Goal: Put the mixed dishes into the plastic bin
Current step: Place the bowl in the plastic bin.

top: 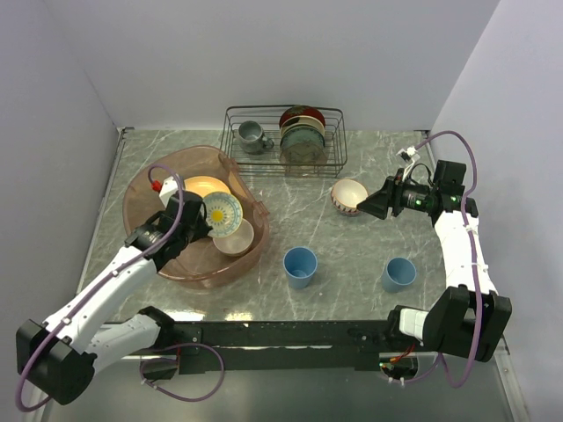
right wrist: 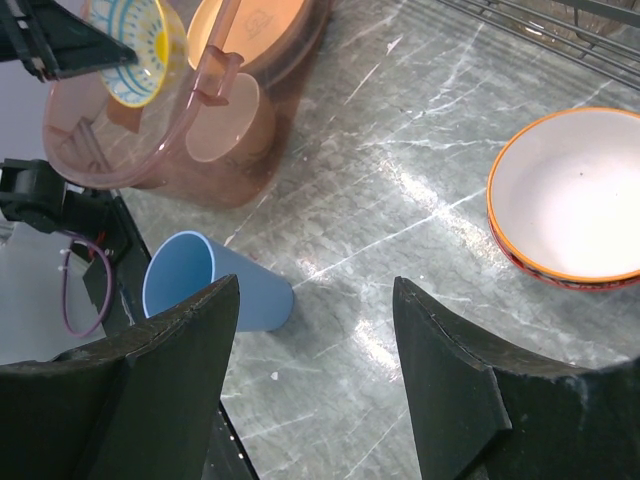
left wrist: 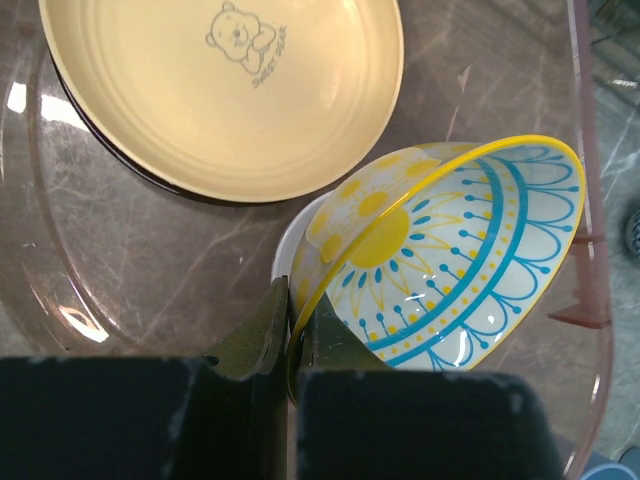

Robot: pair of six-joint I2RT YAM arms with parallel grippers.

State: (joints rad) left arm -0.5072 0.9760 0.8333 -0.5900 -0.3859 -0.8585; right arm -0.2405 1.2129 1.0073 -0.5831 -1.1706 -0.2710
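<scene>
Pinching the rim of a blue-and-yellow bowl (left wrist: 460, 250), the left end effector (left wrist: 297, 300) has its jaws narrowed onto that thin edge. It holds the bowl tilted above the bin (top: 132, 207). The bowl's inside shows a yellow sun-like flower ringed by blue lines and dots.

One yellow plate (left wrist: 220, 90) lies flat in the bin's far part, with a darker edge showing beneath it. It carries a small drawn bear, and the tiny lettering under the bear seems to read "SWEET BEAR". No other writing can be read. One cream bowl (top: 236, 239) sits in the bin's near right corner, partly under the held bowl.

The right end effector (right wrist: 316, 290) is spread wide and holds nothing. It hovers over the surface (top: 369, 255), just right of an orange-rimmed bowl (right wrist: 570, 195) that stands alone, white inside.

Two blue cups stand mouth up on the near surface, well apart. One cup (top: 300, 266) is just right of the bin and the other cup (top: 398, 273) is nearer the right arm.

A wire rack (top: 233, 132) sits at the back. It holds one grey mug (top: 253, 136) and several upright plates (top: 302, 132), too overlapped to count.
</scene>
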